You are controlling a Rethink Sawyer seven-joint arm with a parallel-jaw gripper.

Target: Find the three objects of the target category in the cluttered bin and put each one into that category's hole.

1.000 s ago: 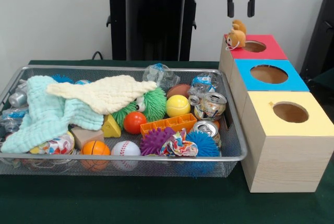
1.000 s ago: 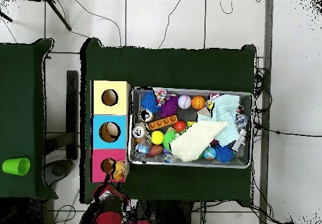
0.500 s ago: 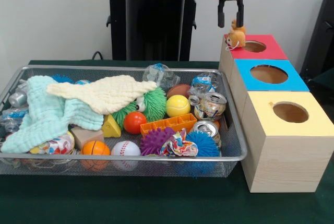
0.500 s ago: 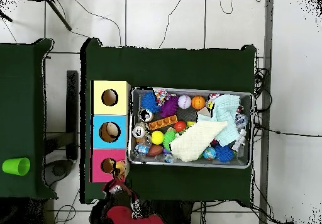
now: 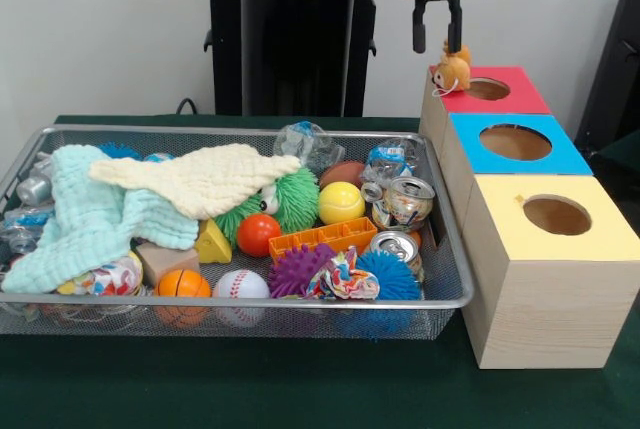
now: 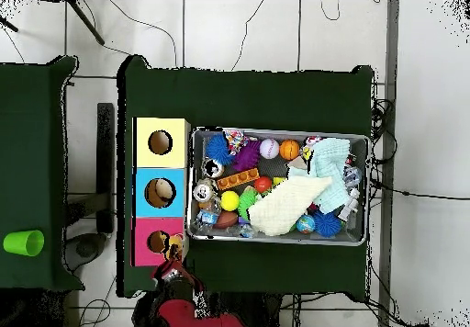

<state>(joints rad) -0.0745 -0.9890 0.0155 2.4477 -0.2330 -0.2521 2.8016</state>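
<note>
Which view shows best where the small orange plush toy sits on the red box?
The front view: the plush toy sits on the red box's corner beside the hole, not in it, with the open gripper above. In the overhead view the toy is only a small blob at the box's edge.

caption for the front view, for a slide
Open gripper hangs above a plush toy sitting at the red box hole's edge.

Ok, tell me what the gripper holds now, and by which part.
Nothing. The gripper hangs open and empty above the stuffed toy on the red box.
</note>
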